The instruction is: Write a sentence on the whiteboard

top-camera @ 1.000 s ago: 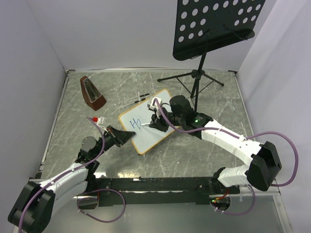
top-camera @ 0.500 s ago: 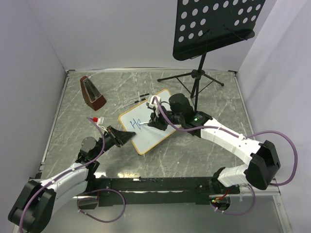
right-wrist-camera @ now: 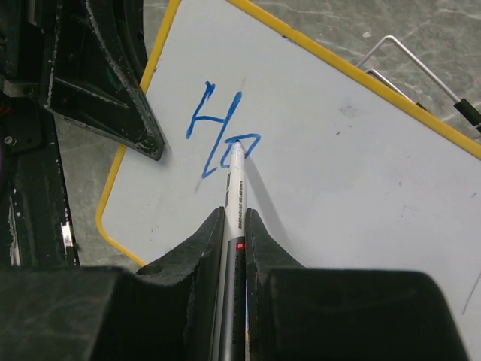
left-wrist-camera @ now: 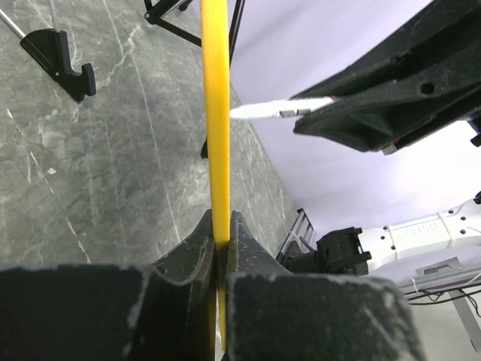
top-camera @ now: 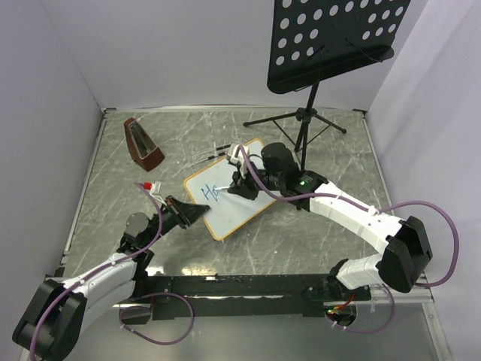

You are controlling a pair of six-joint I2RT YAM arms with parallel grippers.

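The left arm lies low along the surface [top-camera: 285,241], and the left pincer [top-camera: 197,213] is clamped tight on the frame of the whiteboard [top-camera: 233,214], which sits askew mid-surface. The right arm reaches in from the right with its elbow bent. The right pincer [top-camera: 239,186] grips a marker [right-wrist-camera: 234,197], its tip touching the sentence [right-wrist-camera: 219,128], so far a blue "Ho".

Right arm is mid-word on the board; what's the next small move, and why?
Probably draw the marker round to finish the second letter's loop. The right pincer is shut on the marker, tip touching the whiteboard at that half-formed loop beside the blue H, and the left pincer clamps the board's yellow frame, steadying it.
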